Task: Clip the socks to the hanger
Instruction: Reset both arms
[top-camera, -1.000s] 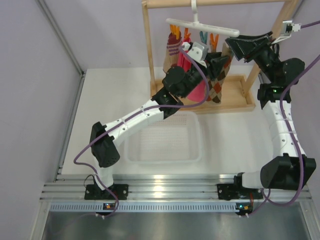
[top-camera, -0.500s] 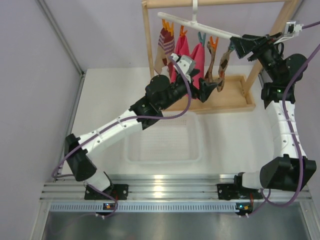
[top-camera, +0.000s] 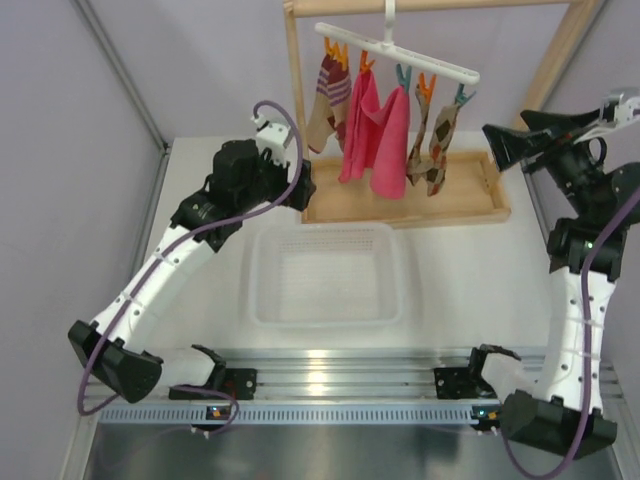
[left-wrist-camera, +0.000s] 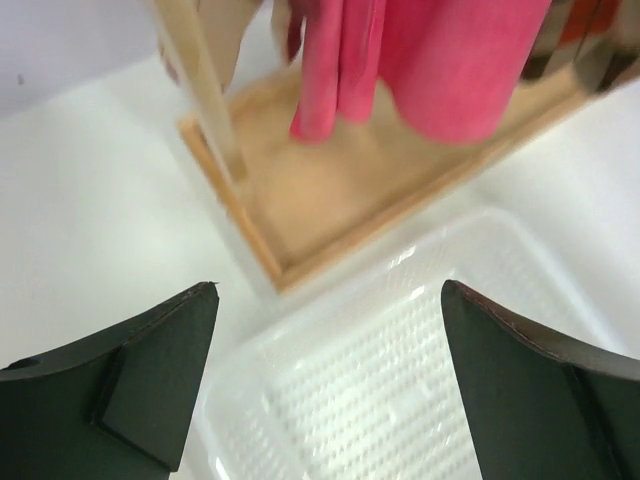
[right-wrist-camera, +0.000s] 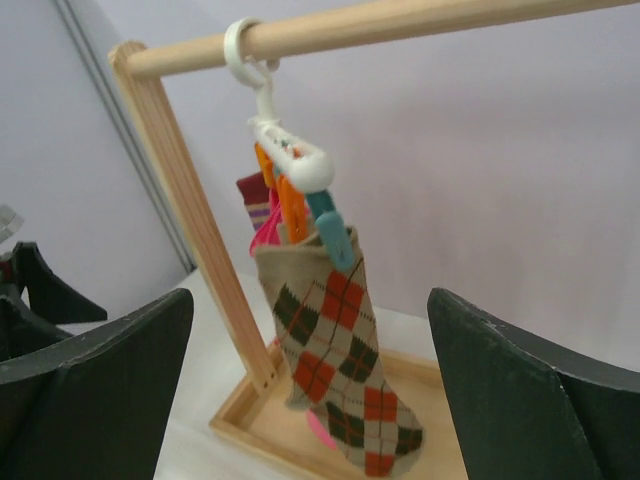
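The white hanger (top-camera: 400, 55) hangs by its hook from the wooden rail, and its end shows in the right wrist view (right-wrist-camera: 295, 160). Two argyle socks (top-camera: 436, 145) dangle from its right-hand clips. A teal clip (right-wrist-camera: 335, 235) pinches the top of the nearest sock (right-wrist-camera: 345, 380). My right gripper (top-camera: 497, 145) stands open just right of the socks, touching nothing, and that sock hangs free beyond its open jaws (right-wrist-camera: 310, 295). My left gripper (top-camera: 300, 185) is open and empty, left of the rack base, over the basket's far rim (left-wrist-camera: 330, 290).
A pink cloth (top-camera: 380, 130) and a maroon-and-tan striped sock (top-camera: 328, 95) hang from the hanger's left clips. The wooden rack has a tray base (top-camera: 470, 205) and upright posts (right-wrist-camera: 190, 220). A white mesh basket (top-camera: 262, 295) sits in front of the rack.
Both grippers opened and drew away from the hanger, the left arm swinging back to the left, the right one moving right. The hanger and the socks now hang free.
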